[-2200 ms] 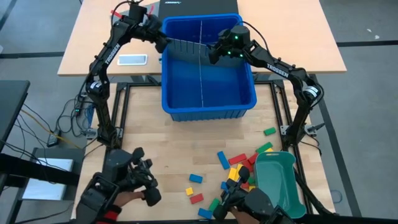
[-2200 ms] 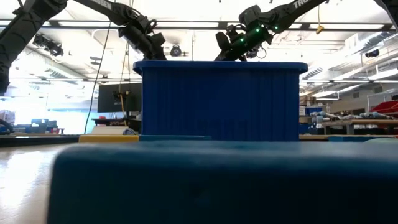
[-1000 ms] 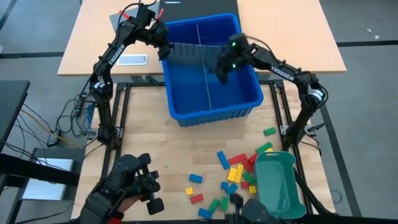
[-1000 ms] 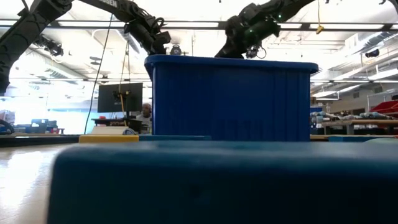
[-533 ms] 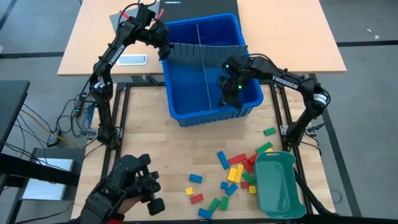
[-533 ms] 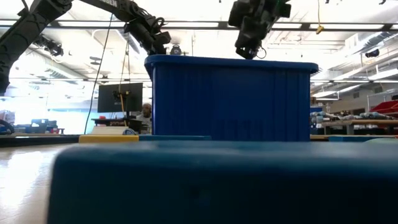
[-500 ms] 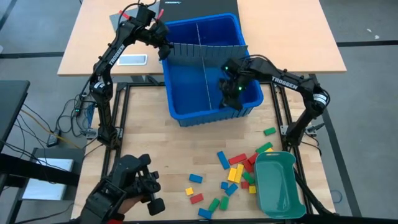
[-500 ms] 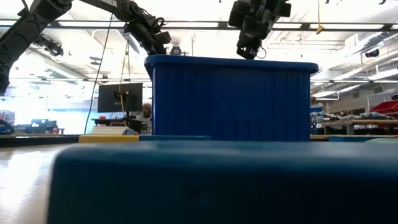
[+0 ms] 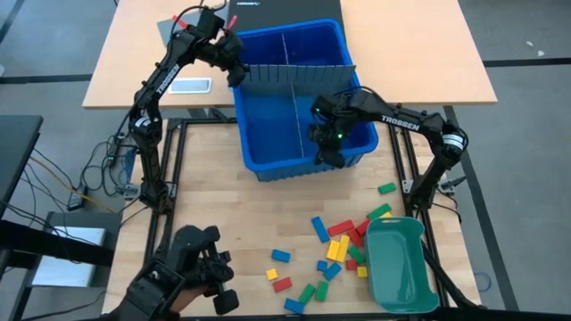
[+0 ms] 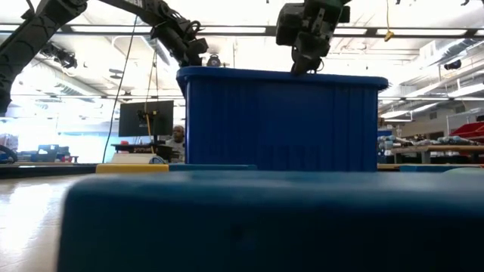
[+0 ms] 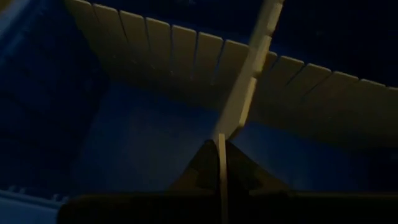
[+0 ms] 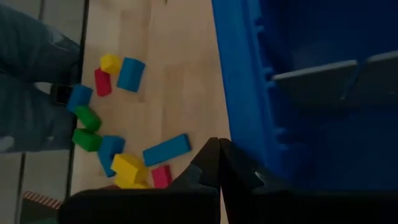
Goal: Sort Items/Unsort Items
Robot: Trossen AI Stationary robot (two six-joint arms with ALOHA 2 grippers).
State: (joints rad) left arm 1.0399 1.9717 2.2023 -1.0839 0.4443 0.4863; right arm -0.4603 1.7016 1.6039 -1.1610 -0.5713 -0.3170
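Dozens of coloured blocks [image 9: 335, 251] lay scattered on the wooden table near the teal tray [image 9: 399, 265], none yet in the big blue bin [image 9: 272, 125]. The left gripper [image 9: 234, 69] was clamped on the end of the grey divider [image 9: 294, 74] partway along the bin's left wall. The right gripper [image 9: 326, 147] hung over the bin's near wall, fingers pressed together and apparently holding nothing. To my eye the risk was the bin itself: with one arm pinching the divider and the other at the rim, a pull could yank the slotted sheets out or skew the bin further off the table frame.
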